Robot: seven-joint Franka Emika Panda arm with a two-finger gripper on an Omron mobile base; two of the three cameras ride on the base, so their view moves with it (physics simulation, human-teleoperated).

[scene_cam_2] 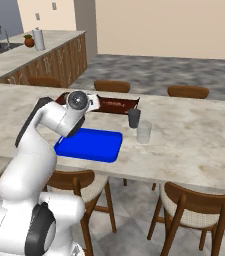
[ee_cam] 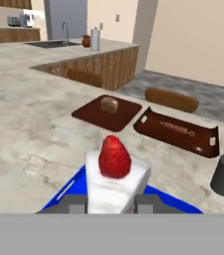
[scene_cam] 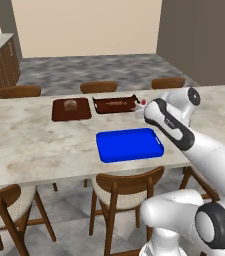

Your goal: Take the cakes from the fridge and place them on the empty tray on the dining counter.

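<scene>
My gripper (ee_cam: 112,204) is shut on a white cake slice (ee_cam: 114,185) topped with a red strawberry. In the hand view the bright blue empty tray (ee_cam: 180,201) shows just below and behind the slice. In the left base view the gripper (scene_cam: 142,105) hangs above the dining counter (scene_cam: 24,140), past the blue tray's (scene_cam: 129,145) far right corner, with the red strawberry (scene_cam: 143,102) at its tip. In the right base view the hand is above the tray's (scene_cam_2: 89,144) far edge. The fridge is out of view.
Two dark brown trays lie beyond the blue one: one (scene_cam: 71,109) carries a tan lump (ee_cam: 109,104), the other (scene_cam: 115,104) is beside it. A dark cup (scene_cam_2: 134,118) and a clear glass (scene_cam_2: 144,132) stand right of the blue tray. Wooden chairs (scene_cam: 124,187) line both sides.
</scene>
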